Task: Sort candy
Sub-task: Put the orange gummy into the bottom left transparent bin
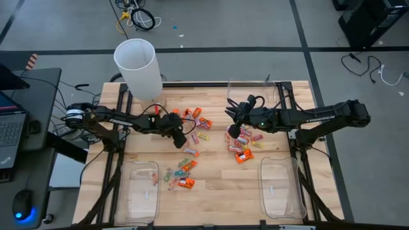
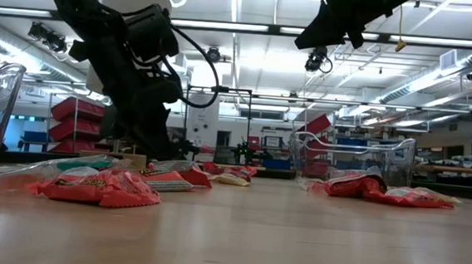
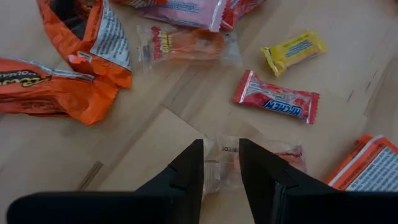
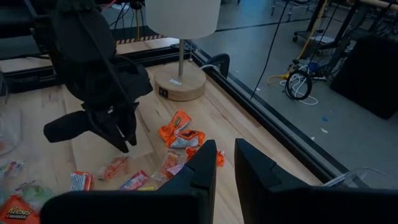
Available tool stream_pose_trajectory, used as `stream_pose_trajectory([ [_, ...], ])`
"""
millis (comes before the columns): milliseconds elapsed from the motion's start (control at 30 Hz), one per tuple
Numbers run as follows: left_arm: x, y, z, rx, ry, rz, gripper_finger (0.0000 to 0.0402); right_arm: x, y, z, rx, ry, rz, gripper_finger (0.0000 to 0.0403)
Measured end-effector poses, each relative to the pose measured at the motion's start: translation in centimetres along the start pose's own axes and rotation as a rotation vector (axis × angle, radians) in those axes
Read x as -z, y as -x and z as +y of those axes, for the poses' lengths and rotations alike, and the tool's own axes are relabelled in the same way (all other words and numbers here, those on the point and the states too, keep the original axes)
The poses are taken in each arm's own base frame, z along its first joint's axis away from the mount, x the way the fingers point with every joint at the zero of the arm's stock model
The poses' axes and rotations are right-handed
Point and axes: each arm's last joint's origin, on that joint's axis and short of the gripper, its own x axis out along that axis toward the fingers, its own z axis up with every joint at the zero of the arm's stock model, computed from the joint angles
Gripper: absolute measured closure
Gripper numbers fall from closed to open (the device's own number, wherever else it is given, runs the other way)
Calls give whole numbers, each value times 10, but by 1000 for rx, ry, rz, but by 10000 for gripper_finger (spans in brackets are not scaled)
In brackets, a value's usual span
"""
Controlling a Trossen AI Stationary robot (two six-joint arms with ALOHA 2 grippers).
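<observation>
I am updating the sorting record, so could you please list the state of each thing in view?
Left gripper: open, low over a clear-wrapped sweet.
Right gripper: empty, raised above the table.
Candy: loose, scattered, unsorted.
Left tray: nearly empty.
Right tray: nearly empty.
Lamp: upright.
</observation>
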Motion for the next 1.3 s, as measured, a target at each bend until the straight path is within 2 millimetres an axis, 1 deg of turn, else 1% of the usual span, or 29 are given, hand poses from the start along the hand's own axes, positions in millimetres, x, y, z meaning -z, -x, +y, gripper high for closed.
stream_pose_trajectory([
  [200, 0, 0, 0, -1, 4, 1, 262, 0, 0, 0, 0, 0, 0, 357],
  [367, 1, -1, 1, -10, 17, 11, 250, 0, 0, 0, 0, 0, 0, 357],
  [1300, 2, -1, 1, -18, 31, 6, 249, 0, 0, 0, 0, -1, 0, 357],
])
